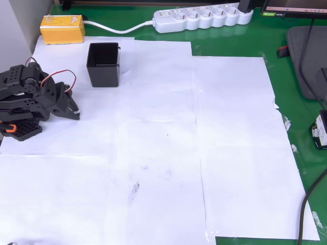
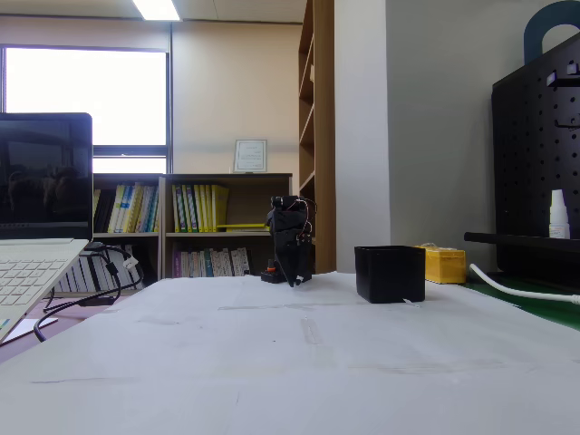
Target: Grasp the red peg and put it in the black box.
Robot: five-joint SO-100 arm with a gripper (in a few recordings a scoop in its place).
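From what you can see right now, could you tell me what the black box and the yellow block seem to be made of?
The black box looks like moulded plastic: thin even walls, a slight sheen on the rim in the overhead view. The yellow block is less certain, perhaps a plastic or card case; it looks matte, with pale tape-like patches on top.

In the overhead view, the white paper sheets point(image 1: 153, 153) are bare over the centre, the right and the bottom of the frame. Obstacles stand in the upper part: the black box point(image 1: 103, 65), the yellow block point(image 1: 62, 29) and the power strip point(image 1: 203, 18) along the top edge.
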